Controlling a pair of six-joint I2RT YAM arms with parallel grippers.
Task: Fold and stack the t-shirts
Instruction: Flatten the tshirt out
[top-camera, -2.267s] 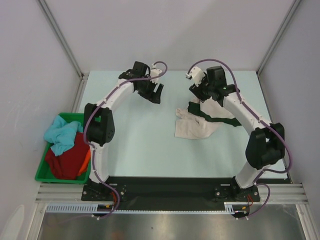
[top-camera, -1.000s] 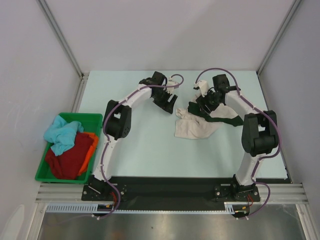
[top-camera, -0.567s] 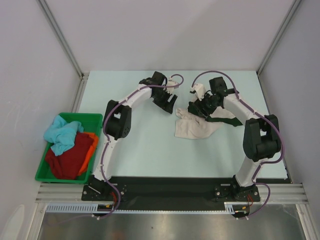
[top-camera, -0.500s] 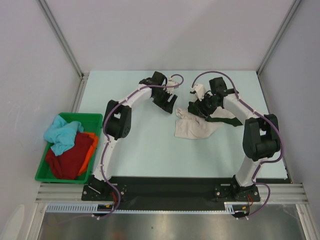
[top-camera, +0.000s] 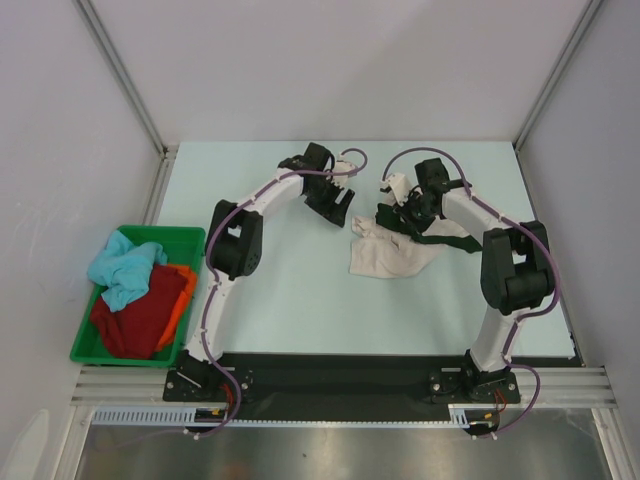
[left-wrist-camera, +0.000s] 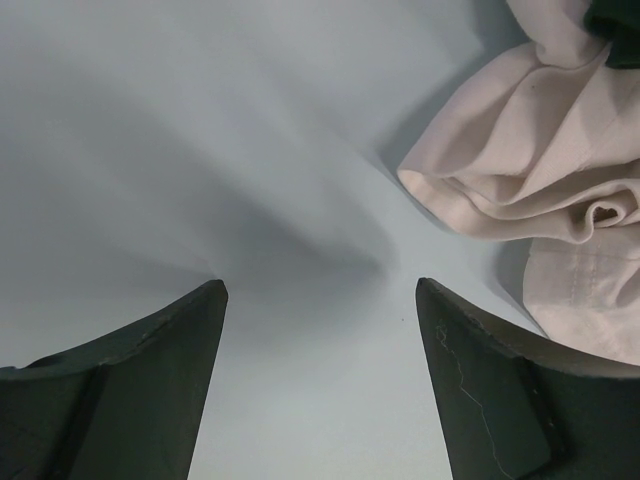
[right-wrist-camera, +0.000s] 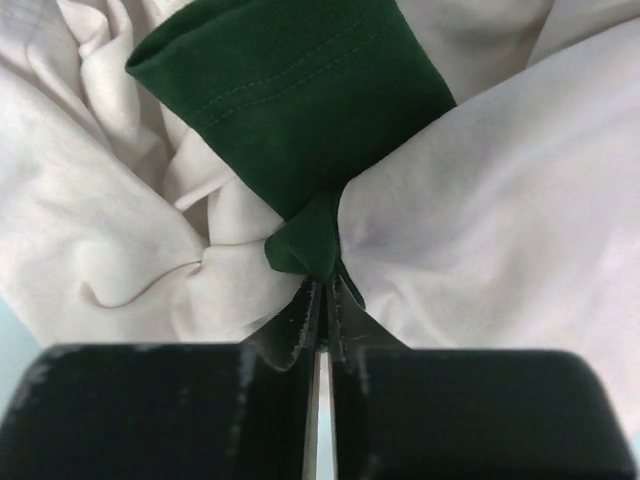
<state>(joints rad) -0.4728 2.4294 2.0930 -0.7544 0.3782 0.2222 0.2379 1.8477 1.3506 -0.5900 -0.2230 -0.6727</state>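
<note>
A crumpled cream t-shirt (top-camera: 388, 258) lies on the table right of centre, with a dark green t-shirt (top-camera: 432, 239) tangled over its far side. My right gripper (top-camera: 403, 209) is down on this heap. In the right wrist view the right gripper (right-wrist-camera: 322, 282) is shut on a pinched fold of the dark green t-shirt (right-wrist-camera: 300, 90), with cream cloth (right-wrist-camera: 480, 200) on both sides. My left gripper (top-camera: 338, 212) hovers just left of the heap. The left wrist view shows the left gripper (left-wrist-camera: 320, 288) open over bare table, and the cream t-shirt (left-wrist-camera: 540, 150) lies beyond its right finger.
A green bin (top-camera: 95, 352) sits off the table's left edge. It holds a light blue shirt (top-camera: 125, 266), a dark red shirt (top-camera: 135, 320) and an orange one (top-camera: 181, 290). Grey walls close in the table on three sides.
My right gripper has closed on the dark green fold at the heap. The left arm swung in toward the heap earlier.
</note>
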